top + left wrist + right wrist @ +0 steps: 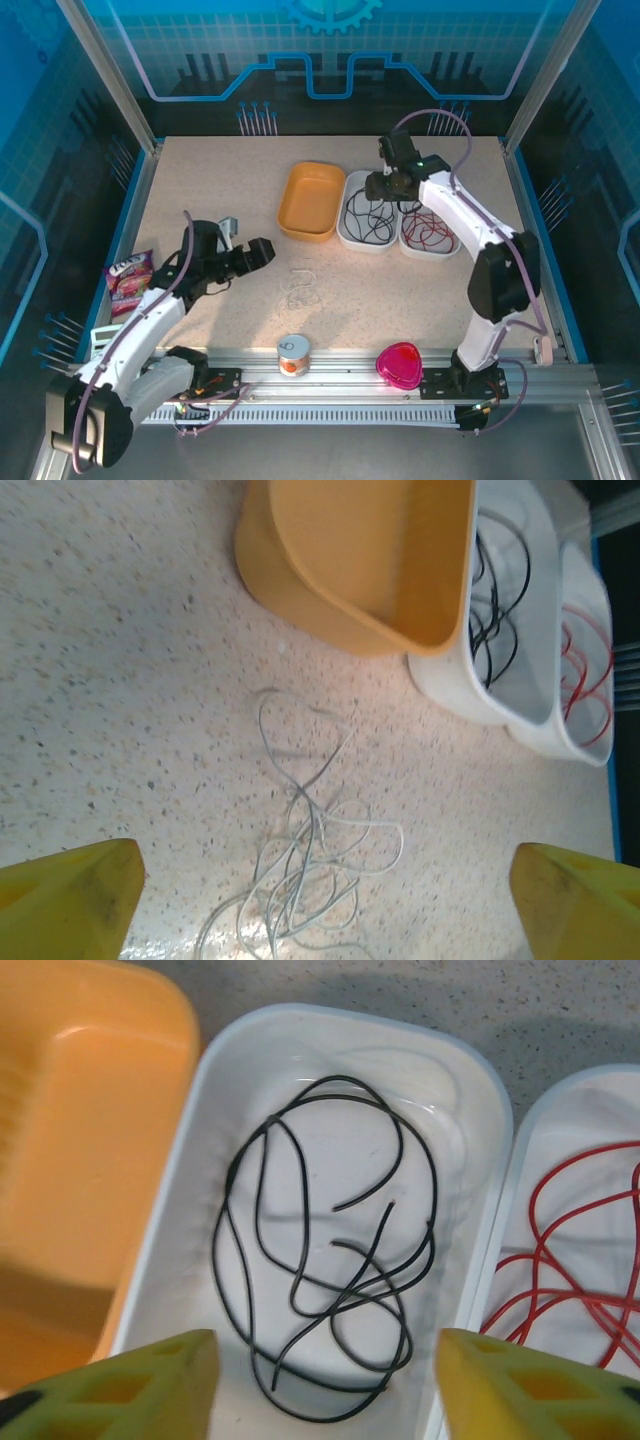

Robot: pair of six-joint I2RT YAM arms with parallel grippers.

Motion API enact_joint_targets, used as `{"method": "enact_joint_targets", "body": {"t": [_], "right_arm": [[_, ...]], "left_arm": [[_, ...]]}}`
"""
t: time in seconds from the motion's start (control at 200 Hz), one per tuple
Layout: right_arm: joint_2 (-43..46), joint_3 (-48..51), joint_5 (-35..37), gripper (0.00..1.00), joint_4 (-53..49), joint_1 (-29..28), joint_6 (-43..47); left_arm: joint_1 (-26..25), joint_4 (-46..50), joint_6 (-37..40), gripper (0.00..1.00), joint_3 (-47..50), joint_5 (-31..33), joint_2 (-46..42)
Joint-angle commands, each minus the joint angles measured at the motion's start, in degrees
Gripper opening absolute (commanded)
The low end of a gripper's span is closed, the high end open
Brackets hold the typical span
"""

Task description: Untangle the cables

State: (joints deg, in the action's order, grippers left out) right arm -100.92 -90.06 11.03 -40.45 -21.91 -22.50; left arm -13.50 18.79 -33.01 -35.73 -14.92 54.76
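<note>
Now, left claw (267, 252) wide apart near whitish cable (305, 815); right claw (386, 187) wide apart above black cable (345, 1295), orange tub (310, 200) alongside.

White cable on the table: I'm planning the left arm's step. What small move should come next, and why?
Probably lower the left gripper onto the white cable and close on a strand. Its jaws stand open above the tangle, the black cable and red cable already lie in separate white trays, and the orange tray is empty.
</note>
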Motion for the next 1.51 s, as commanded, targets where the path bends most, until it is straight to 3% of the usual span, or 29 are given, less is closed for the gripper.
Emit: {"method": "enact_joint_targets", "body": {"t": [0.0,0.065,0.115,0.215,0.505,0.72,1.021,1.271,1.501], "right_arm": [[5.1,6.7,-4.1,0.72,5.8,-1.8,-0.5],[8.4,10.7,-4.9,0.83,8.4,-3.0,-0.7],[10.6,13.4,-4.8,1.00,9.8,-4.1,-1.0],[14.2,17.9,-3.7,1.00,11.5,-6.5,-2.2],[18.3,27.2,-2.4,1.00,14.4,-17.0,-7.0],[16.5,29.9,-6.9,1.00,19.0,-24.4,-9.1],[9.6,30.3,-16.1,0.64,26.8,-26.1,-11.5],[0.7,26.9,-18.1,0.54,27.1,-26.8,-11.9],[-2.2,25.0,-17.9,0.49,28.2,-27.6,-11.7]], "left_arm": [[-3.3,1.2,3.0,0.89,-0.3,1.0,1.9],[-5.4,1.7,3.5,0.84,-0.7,2.2,3.6],[-6.9,2.0,3.7,0.82,-0.9,2.9,4.8],[-9.1,1.5,3.5,0.76,-0.9,3.6,7.2],[-12.4,-0.5,4.0,0.40,-1.5,5.2,13.3],[-12.6,-2.5,3.3,0.26,-0.9,4.7,16.3],[-12.9,-7.7,1.0,0.20,0.4,3.4,19.2],[-13.0,-8.1,1.0,0.10,0.6,3.7,20.2],[-12.9,-7.5,1.1,0.01,0.4,4.2,20.2]]}}
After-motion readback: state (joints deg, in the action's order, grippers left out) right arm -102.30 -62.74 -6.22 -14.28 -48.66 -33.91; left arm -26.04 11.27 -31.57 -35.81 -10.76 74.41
